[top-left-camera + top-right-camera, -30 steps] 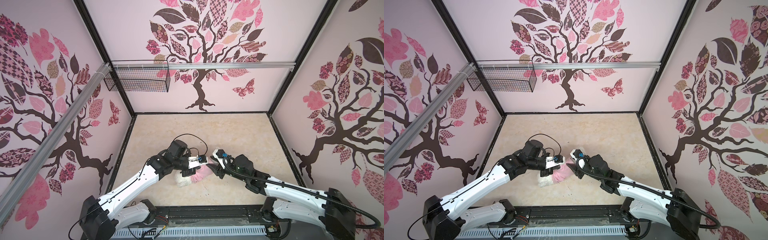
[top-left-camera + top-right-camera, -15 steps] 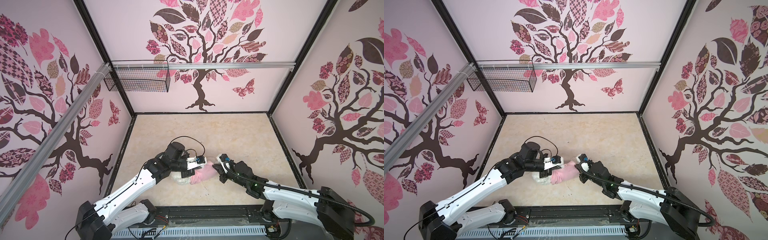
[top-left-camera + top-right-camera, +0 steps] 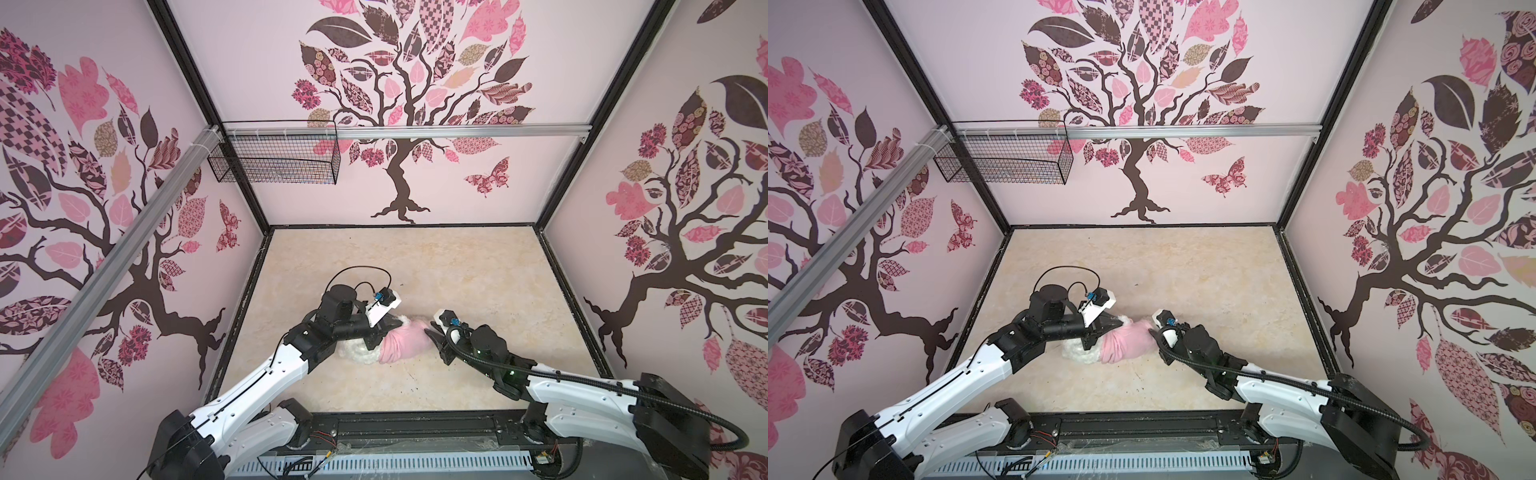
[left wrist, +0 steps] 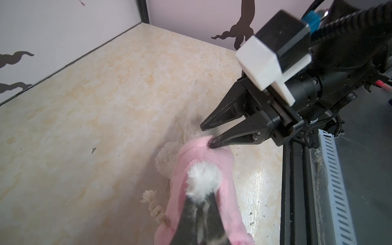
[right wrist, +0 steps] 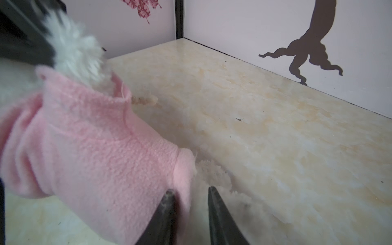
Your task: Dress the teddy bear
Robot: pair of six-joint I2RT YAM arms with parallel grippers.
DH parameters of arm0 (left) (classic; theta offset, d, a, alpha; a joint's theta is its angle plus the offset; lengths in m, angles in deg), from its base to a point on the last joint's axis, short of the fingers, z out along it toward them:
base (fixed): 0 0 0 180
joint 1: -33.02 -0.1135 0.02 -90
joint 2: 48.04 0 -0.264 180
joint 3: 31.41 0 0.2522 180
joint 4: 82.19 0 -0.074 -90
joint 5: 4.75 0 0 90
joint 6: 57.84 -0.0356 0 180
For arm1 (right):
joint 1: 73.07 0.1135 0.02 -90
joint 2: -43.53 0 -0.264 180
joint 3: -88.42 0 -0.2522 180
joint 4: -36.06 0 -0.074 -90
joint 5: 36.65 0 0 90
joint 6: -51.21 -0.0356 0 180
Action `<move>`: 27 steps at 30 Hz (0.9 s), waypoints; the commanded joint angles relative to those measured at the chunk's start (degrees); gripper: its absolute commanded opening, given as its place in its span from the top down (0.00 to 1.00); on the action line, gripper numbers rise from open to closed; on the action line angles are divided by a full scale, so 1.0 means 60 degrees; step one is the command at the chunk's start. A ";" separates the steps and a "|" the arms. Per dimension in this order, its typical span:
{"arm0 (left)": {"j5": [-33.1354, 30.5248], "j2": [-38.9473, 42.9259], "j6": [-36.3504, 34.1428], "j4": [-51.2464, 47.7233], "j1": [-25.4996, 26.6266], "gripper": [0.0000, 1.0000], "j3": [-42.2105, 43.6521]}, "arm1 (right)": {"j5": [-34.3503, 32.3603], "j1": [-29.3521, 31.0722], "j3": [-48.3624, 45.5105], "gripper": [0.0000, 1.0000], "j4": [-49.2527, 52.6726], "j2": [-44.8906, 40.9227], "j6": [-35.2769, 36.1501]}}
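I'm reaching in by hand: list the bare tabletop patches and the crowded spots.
Bare: the table from the teddy bear to the back wall, and the strip along the right wall. Crowded: front middle, where left tool and right tool meet on the bear.

The teddy bear [image 3: 360, 354] is laid on the counter [image 3: 415, 270] near its front middle, partly inside the shirt [image 3: 405, 343], flanked by the left claw [image 4: 201, 197] and right claw [image 4: 205, 136]; a wire basket [image 3: 272, 164] is hung behind-left.
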 commanded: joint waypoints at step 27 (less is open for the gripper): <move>0.2275 0.0139 0.2860 0.2554 0.0668 1.00 -0.0305 | 0.0067 0.0747 -0.0162 0.47 -0.2352 0.3203 0.0065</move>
